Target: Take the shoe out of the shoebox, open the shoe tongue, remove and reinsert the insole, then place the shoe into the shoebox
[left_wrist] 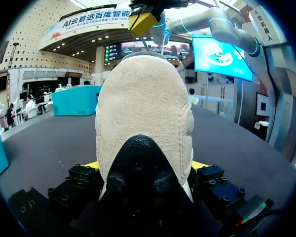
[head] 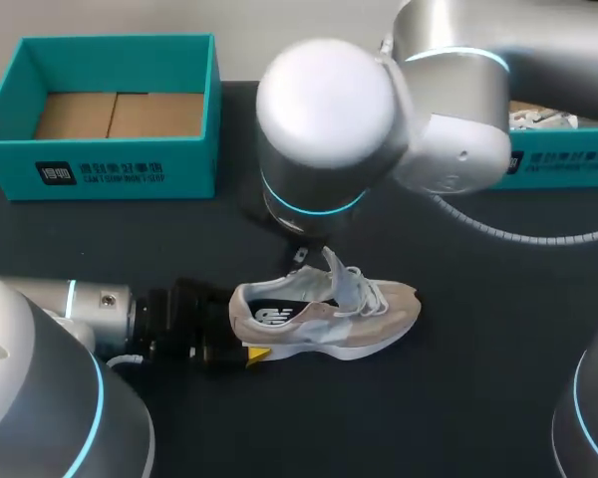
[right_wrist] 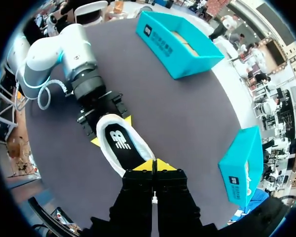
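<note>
My left gripper (left_wrist: 145,168) clamps the heel of the beige and white suede sneaker (head: 324,317), a yellow tip on each side. The sneaker stands upright on the black table (head: 478,378), toe pointing right. My right gripper (right_wrist: 153,165), above it, has its tips shut together, clear of the raised tongue (head: 336,271). The open teal cardboard shoebox (head: 130,164) sits far left, well apart.

Beige suede-and-mesh sneaker (head: 329,317) — napped, matt; teal cardboard shoebox (head: 130,164), smooth; dark table (head: 478,398) — matt; silver arm casings (head: 324,110), satin sheen.
</note>
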You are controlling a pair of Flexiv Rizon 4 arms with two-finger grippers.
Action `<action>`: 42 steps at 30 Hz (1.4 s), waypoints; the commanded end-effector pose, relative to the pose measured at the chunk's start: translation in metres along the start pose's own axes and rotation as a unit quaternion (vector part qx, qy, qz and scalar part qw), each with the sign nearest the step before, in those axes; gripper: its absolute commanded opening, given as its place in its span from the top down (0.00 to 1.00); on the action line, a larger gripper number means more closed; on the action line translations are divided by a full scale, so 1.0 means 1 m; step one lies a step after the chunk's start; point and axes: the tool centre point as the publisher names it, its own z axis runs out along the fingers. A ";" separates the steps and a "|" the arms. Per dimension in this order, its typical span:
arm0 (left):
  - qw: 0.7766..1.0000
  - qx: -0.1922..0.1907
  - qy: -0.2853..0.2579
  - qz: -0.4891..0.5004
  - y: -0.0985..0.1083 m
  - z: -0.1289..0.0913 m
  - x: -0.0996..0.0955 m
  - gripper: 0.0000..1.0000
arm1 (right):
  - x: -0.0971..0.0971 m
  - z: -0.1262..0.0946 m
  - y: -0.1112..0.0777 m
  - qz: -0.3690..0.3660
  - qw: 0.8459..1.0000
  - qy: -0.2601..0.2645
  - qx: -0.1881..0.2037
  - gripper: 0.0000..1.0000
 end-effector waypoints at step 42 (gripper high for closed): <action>1.000 -0.002 -0.001 0.000 0.002 0.002 0.000 1.00 | 0.039 0.121 -0.023 -0.159 0.980 0.094 0.070 0.78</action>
